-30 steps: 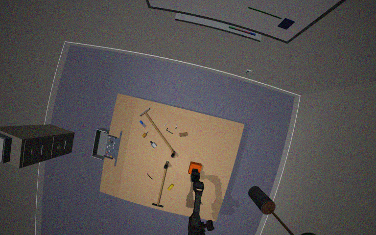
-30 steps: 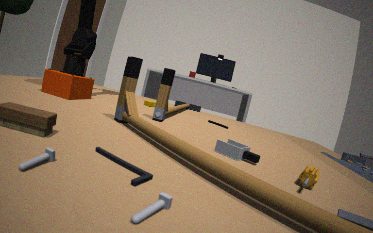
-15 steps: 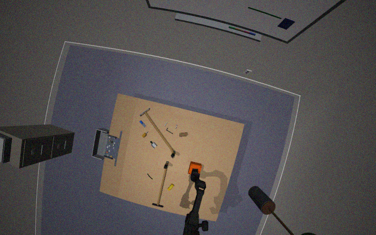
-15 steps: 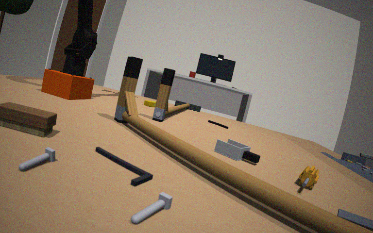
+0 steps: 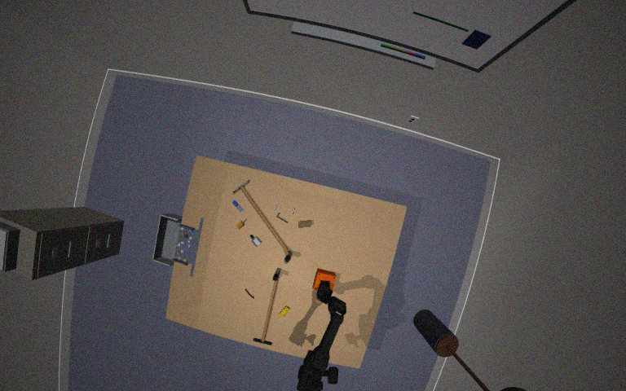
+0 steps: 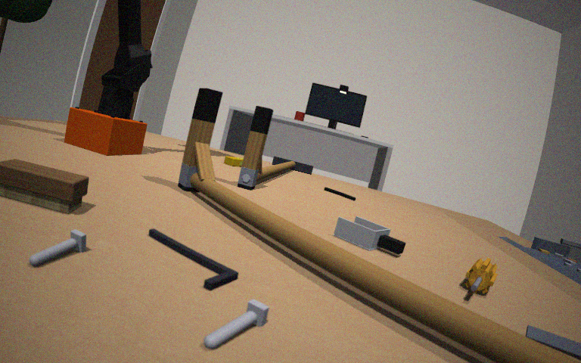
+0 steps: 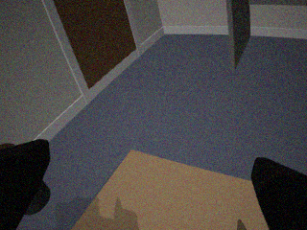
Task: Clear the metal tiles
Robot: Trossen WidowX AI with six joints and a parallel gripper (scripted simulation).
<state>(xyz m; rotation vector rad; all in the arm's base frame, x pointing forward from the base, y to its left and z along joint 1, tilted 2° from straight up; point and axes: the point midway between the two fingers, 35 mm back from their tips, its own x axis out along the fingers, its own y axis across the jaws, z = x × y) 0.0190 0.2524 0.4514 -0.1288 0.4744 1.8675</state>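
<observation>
Though only the top view takes in the whole catch box (image 5: 167,240), others add detail:
Gripper (image 7: 151,192): wide apart, empty, in the wrist view
Long scraper (image 5: 265,220) (image 6: 325,252): on the table (image 5: 221,295) (image 6: 128,299) (image 7: 187,192); its upright grip shows in the exterior view

In the top view, the 1 black WidowX AI arm (image 5: 328,331) (image 6: 128,38) reaches down from its orange base toward the bottom edge, bending at its joints. The parallel-jaw gripper (image 7: 151,187) stands wide open with nothing between its 2 black fingers, which show at the left and right sides of the wrist view, well apart.
</observation>
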